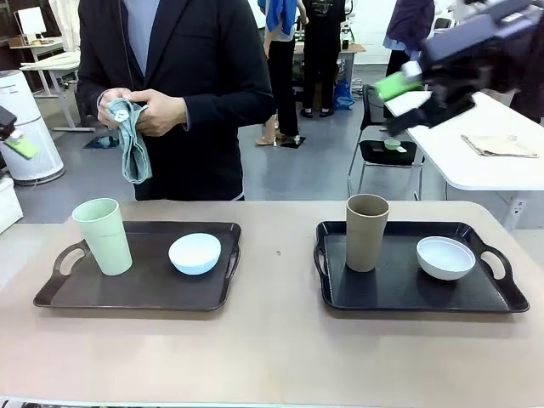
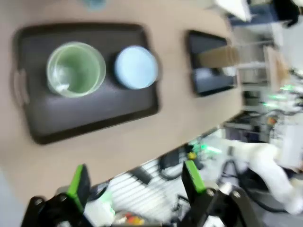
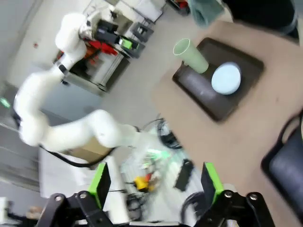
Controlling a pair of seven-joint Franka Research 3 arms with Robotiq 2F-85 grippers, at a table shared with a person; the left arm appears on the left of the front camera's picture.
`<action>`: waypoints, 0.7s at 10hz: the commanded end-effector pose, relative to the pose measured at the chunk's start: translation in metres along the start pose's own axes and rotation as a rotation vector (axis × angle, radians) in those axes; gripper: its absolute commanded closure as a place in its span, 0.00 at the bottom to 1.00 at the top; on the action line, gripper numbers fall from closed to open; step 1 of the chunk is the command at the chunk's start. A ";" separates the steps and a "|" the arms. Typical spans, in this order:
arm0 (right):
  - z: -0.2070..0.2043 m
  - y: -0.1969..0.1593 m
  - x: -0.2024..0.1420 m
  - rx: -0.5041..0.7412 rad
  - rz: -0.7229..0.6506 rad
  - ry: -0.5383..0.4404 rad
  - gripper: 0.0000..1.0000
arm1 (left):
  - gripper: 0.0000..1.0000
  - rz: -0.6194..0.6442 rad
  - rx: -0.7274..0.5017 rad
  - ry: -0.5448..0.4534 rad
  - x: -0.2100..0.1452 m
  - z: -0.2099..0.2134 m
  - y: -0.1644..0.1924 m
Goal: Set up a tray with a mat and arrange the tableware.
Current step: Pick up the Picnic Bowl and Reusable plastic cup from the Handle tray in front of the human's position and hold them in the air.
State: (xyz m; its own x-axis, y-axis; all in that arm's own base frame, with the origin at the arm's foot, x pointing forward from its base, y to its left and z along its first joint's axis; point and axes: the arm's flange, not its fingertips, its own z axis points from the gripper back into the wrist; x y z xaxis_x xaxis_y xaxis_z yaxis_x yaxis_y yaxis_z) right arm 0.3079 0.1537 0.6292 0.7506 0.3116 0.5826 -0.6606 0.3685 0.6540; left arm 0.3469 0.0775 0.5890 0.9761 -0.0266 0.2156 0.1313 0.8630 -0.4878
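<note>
Two trays, left tray (image 1: 136, 293) and right tray (image 1: 399, 289), lie well below both grippers. Jaws wide, empty on left gripper (image 2: 135, 177) and right gripper (image 3: 155, 182). Under left, pale green cup (image 1: 103, 235); under right, brown-tan cup (image 1: 366, 231); light blue bowl (image 1: 195, 252), white bowl (image 1: 445, 257) beside them. Far side, person's hands (image 1: 157, 113) hold folded cloth (image 1: 132, 144). Mat unlaid; next likely needs a tray cleared.

Green cup (image 1: 103, 235) — blue bowl (image 1: 195, 253)

Behind the beige work table (image 1: 272, 340)
A person in a dark jacket (image 1: 204, 76) stands at its far edge. Beyond, a black chair (image 1: 374, 155) sits beside a white table (image 1: 476, 170) bearing a tan folded sheet (image 1: 499, 146). A white cylindrical unit (image 1: 25, 127) stands far left.
</note>
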 end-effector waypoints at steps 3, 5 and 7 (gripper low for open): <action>0.025 -0.013 -0.020 0.052 -0.109 -0.008 0.00 | 0.00 -0.037 -0.134 -0.043 -0.006 -0.015 -0.006; -0.021 -0.023 0.008 -0.145 0.042 0.015 0.00 | 0.00 -0.404 -0.042 -0.031 0.009 -0.014 0.018; -0.082 -0.024 0.036 -0.227 -0.046 0.067 0.00 | 0.00 -0.851 -0.123 0.047 0.031 -0.014 0.042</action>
State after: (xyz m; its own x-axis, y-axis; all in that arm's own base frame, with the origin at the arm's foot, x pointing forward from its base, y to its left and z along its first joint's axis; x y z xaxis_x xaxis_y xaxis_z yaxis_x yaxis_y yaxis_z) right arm 0.3308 0.1950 0.5995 0.7468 0.3370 0.5733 -0.6590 0.4911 0.5697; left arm 0.3680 0.0828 0.5678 0.8117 -0.4373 0.3872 0.5728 0.7257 -0.3811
